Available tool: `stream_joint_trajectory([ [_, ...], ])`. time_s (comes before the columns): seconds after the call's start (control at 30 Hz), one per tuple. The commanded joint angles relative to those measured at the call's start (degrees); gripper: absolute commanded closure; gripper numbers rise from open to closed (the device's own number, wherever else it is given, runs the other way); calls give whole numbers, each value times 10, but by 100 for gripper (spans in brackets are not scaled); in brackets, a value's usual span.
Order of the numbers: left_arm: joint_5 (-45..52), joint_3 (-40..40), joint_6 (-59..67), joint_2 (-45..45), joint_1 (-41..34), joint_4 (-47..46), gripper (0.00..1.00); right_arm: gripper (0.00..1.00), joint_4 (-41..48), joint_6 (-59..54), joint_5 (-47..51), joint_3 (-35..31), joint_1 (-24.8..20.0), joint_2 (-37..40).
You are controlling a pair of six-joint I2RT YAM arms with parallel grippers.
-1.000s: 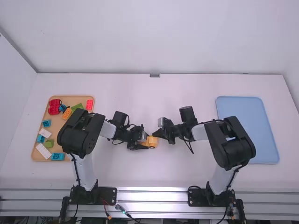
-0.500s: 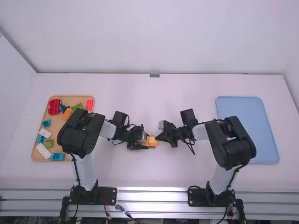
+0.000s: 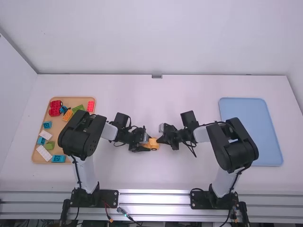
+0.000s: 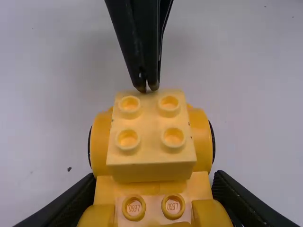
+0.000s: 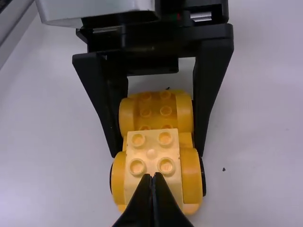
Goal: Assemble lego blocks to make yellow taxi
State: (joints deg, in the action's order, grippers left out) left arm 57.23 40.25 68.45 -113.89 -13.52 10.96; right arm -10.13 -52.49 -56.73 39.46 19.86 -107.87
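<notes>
We see a pale, plain wall [image 3: 151, 38] rising behind the white table [image 3: 118, 175], with a side wall [image 3: 12, 94] at the left and a sliver of another [image 3: 296, 85] at the right. A grey strip [image 3: 19, 53] slants down to the table's far left corner. Ribbed metal rails [image 3: 156, 201] line the near edge, gleaming, while soft light leaves the tabletop evenly bright.
</notes>
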Motion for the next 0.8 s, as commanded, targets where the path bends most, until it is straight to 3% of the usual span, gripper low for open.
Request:
stream_joint_trajectory([
  [0.0, 9, 3, 0, -7, -3, -7, 47, 100, -1, 1, -7, 7, 0, -5],
  [0.37, 8, 3, 0, -7, -3, -7, 47, 100, 2, -16, -80, 37, 0, -5],
  [0.77, 8, 3, 0, -7, -3, -6, 48, 100, 18, 9, 3, 29, 43, -5],
])
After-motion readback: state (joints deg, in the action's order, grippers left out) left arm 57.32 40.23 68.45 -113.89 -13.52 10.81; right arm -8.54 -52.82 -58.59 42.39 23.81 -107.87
